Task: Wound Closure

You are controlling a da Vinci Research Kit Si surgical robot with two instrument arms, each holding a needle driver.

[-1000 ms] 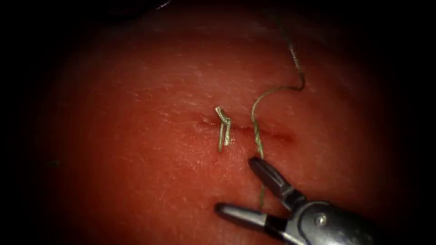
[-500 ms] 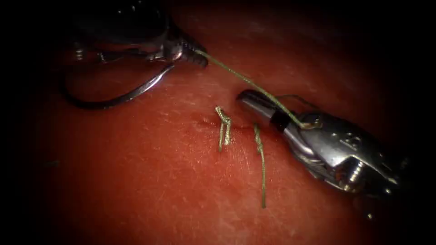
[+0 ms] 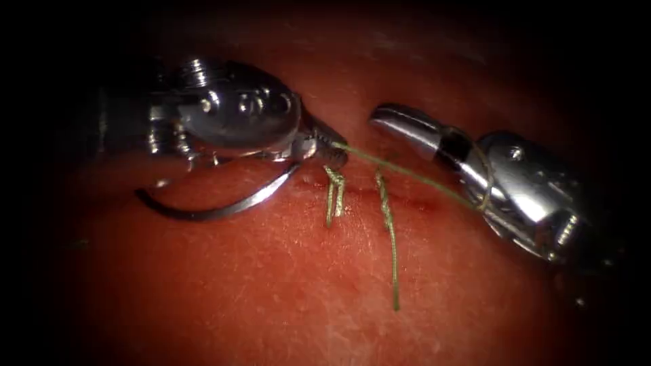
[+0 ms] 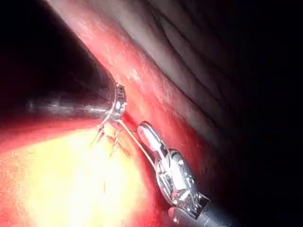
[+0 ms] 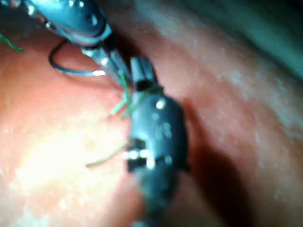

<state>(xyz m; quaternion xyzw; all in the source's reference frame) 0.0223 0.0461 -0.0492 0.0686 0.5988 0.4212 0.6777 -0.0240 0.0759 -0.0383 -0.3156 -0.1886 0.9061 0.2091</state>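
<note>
My left tool point(image 3: 329, 149) is shut on the curved needle point(image 3: 217, 210) near its thread end, just left of the cut point(image 3: 420, 202). The needle lies out of the tissue point(image 3: 271, 291), arcing leftward over it. Green thread point(image 3: 407, 173) runs taut from the left jaws across the cut and wraps round the wrist of my right tool point(image 3: 390, 118). That tool's jaws are shut with nothing visible between them, up and right of the cut. The left wrist view shows the right tool point(image 4: 147, 135) and the thread point(image 4: 142, 146). The right wrist view shows the needle point(image 5: 71, 71).
Two tied stitches cross the cut: a short knot point(image 3: 333, 193) with cut ends, and to its right a second knot point(image 3: 388, 224) with a long tail running down the tissue. A darker red line marks the cut's right end.
A second ago the right tool stood open below the cut; now it is shut up and right of it with thread round its wrist. The left tool came in with the needle, moving toward the cut.
</note>
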